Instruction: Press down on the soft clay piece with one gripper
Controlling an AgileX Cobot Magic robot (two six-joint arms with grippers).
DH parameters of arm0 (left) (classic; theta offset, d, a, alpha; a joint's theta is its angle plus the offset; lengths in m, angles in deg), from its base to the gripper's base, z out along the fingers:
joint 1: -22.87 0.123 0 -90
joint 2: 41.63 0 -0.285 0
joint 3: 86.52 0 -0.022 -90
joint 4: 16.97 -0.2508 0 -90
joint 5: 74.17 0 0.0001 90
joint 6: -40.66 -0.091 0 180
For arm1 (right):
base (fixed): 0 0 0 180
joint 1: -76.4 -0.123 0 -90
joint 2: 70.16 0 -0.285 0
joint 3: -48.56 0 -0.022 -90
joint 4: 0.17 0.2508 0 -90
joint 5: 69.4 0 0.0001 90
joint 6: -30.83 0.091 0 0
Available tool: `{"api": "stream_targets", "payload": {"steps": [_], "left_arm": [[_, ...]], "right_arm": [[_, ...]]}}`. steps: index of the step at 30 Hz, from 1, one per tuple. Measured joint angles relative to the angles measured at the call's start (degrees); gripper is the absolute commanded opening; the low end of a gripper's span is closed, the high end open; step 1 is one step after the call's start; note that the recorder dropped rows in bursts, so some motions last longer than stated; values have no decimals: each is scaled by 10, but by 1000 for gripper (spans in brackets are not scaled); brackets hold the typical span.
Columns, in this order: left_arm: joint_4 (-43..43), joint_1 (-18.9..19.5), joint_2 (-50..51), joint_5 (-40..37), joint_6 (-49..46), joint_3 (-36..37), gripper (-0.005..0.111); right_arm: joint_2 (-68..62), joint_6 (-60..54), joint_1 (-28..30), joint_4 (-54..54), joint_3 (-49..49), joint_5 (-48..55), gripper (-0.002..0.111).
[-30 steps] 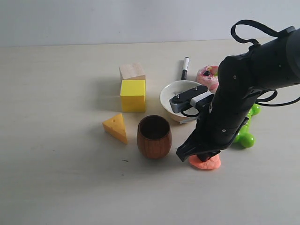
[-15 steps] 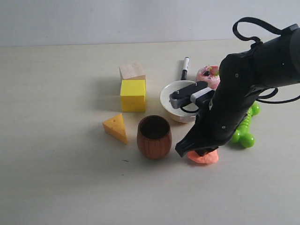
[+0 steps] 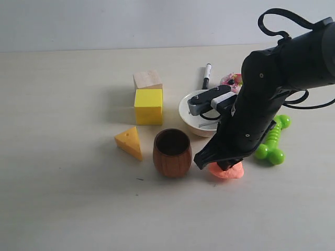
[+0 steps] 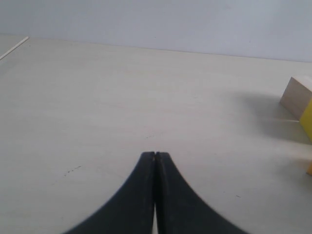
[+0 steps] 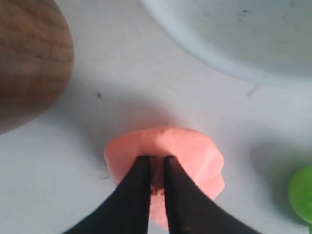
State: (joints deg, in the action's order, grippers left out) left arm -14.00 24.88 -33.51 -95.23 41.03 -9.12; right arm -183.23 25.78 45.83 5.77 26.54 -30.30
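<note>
The right gripper (image 3: 222,165) is pushing its tips into the soft clay piece (image 3: 232,172), which is lying on the table between the wooden cup (image 3: 171,152) and a green toy (image 3: 272,144). Over the last second the clay is creeping with the tips toward the white bowl (image 3: 184,107), so it is probably sticking. The jaws are nearly clenched. The left gripper (image 4: 155,156) is hovering elsewhere, jaws pressed together, empty.
</note>
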Motion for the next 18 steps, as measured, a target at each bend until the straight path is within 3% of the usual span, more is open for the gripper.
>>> {"api": "stream_targets", "payload": {"steps": [2,5,14,16,18], "left_arm": [[0,0,0,0,0,0,0],[0,0,0,0,0,0,0],[0,0,0,0,0,0,0],[0,0,0,0,0,0,0],[0,0,0,0,0,0,0]], "right_arm": [[-1,1,0,0,0,0,15],[-1,1,0,0,0,0,25],[-1,11,0,0,0,-2,26],[2,14,0,0,0,-1,20],[20,14,0,0,0,7,4]]}}
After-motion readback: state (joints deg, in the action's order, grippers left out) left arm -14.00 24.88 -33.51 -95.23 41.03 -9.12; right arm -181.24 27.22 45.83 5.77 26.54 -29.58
